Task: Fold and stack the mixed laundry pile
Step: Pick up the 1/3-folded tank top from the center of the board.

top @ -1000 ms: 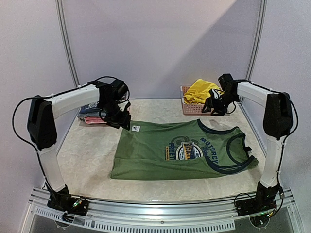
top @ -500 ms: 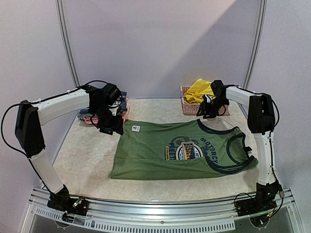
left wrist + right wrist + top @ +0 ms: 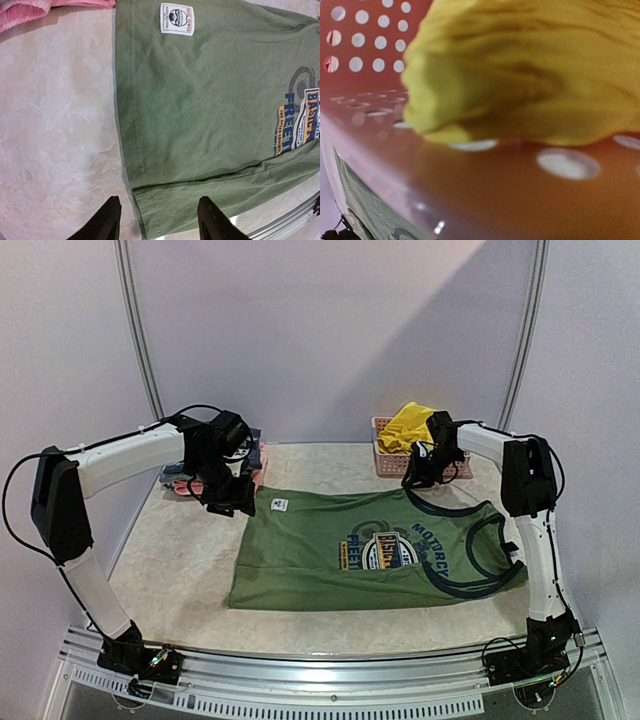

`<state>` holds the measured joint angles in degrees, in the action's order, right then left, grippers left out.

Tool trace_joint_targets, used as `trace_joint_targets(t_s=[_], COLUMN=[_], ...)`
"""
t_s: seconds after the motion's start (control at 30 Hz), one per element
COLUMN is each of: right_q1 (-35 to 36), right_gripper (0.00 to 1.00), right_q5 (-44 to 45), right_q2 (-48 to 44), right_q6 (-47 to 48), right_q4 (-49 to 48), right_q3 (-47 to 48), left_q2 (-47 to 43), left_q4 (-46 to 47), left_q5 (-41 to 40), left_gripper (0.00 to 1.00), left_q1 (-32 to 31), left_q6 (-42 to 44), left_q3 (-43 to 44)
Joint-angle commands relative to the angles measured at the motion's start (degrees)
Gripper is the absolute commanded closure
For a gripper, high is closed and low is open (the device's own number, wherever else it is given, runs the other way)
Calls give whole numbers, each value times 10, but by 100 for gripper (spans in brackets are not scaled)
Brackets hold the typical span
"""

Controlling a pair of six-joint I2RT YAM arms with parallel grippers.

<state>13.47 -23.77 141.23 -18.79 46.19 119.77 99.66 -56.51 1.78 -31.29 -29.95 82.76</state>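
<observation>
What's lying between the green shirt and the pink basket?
Just a narrow strip of bare table, in the top view; the right gripper hangs by the basket and its near wall.

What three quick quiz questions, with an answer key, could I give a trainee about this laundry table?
1. True or false: the olive-green shirt lies spread flat on the table.
2. Where are the yellow shorts? A) in the pink basket B) on the shirt C) hanging on the back wall
3. Which gripper is at the basket?
Key: 1 true; 2 A; 3 the right gripper.
</observation>
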Motion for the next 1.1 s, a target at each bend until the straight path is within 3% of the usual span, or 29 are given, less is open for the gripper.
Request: trace_joint_targets(t_s=[0.0,0.17,0.5,0.63,0.87,1.07], right_q1=[4,4,0,-15,-38,-49], right_gripper=[85,100,100,100,100,100], right_q5=[-4,2,41,58,79,75], right_q2=[24,23,-28,-67,-128,-139], right_q6=[-7,0,14,1,-7,-2], right_q4=[9,28,55,54,30,25], right_q3=[18,20,8,-45,-134,-153], left_q2=[-5,-5,4,28,121,256], left_q4=[8,10,27,27,0,-37], left_q5=[-10,-11,-8,-3,6,17], left_gripper=[47,48,48,48,47,48], left_q1=[-5,-5,-5,-4,7,20], left_q6=[-3,-1,9,25,54,69], left_q3=[-8,-8,2,34,157,315])
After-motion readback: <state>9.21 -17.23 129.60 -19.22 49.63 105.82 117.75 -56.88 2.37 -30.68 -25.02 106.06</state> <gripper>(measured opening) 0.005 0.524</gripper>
